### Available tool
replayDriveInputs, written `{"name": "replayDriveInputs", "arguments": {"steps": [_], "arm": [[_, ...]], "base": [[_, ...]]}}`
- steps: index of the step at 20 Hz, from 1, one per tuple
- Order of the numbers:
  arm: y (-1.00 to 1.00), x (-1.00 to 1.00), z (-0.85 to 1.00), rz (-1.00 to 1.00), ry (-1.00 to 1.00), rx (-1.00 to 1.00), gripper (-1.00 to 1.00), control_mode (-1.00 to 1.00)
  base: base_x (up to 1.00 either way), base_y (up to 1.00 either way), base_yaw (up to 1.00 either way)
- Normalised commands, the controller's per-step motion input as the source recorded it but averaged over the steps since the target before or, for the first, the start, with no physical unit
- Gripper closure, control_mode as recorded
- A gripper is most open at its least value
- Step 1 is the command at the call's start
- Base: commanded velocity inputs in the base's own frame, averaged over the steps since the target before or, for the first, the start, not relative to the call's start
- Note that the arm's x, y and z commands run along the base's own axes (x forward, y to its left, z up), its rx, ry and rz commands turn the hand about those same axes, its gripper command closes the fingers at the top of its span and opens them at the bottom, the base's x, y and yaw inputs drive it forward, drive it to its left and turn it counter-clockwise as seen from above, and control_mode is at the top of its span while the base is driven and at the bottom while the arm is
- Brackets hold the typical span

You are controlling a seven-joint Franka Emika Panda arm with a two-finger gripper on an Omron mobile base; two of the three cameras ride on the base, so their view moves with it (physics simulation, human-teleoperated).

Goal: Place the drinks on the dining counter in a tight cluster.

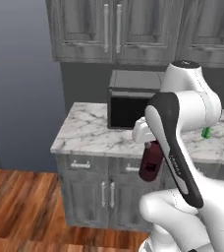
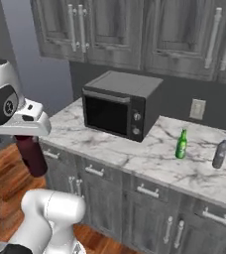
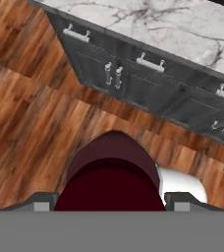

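My gripper (image 1: 152, 146) is shut on the wide dark maroon bottle (image 1: 151, 163), which hangs upright below the hand, in front of the cabinet drawers and above the floor. From the right base the gripper (image 2: 28, 138) and the maroon bottle (image 2: 33, 155) are at the left. In the hand view the bottle (image 3: 112, 172) sits between the fingertips (image 3: 42, 204). The slim green bottle (image 2: 182, 144) and the small grey bottle (image 2: 219, 154) stand upright on the marble counter (image 2: 135, 154), to the right of the microwave. The dining counter is out of view.
A black microwave (image 2: 117, 106) stands on the marble counter against the wall, with grey upper cabinets (image 2: 135, 30) above it. Drawers and doors (image 1: 101, 184) run below the counter's edge. Wooden floor (image 1: 20, 206) lies open to the left.
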Motion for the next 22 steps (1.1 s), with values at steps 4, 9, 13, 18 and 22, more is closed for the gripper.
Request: {"name": "replayDriveInputs", "arguments": {"steps": [4,9,13,18,22], "arm": [[0.0,0.0,0.0,0.0,0.0,0.0,1.0,1.0],[0.0,0.0,0.0,0.0,0.0,0.0,1.0,1.0],[0.0,0.0,0.0,0.0,0.0,0.0,1.0,1.0],[0.0,0.0,0.0,0.0,0.0,0.0,1.0,1.0],[0.0,0.0,0.0,0.0,0.0,0.0,1.0,1.0]], "base": [[0.0,0.14,0.98],[0.02,0.0,1.0],[0.12,0.0,1.0],[0.03,0.0,0.99],[-0.02,0.0,0.84]]}}
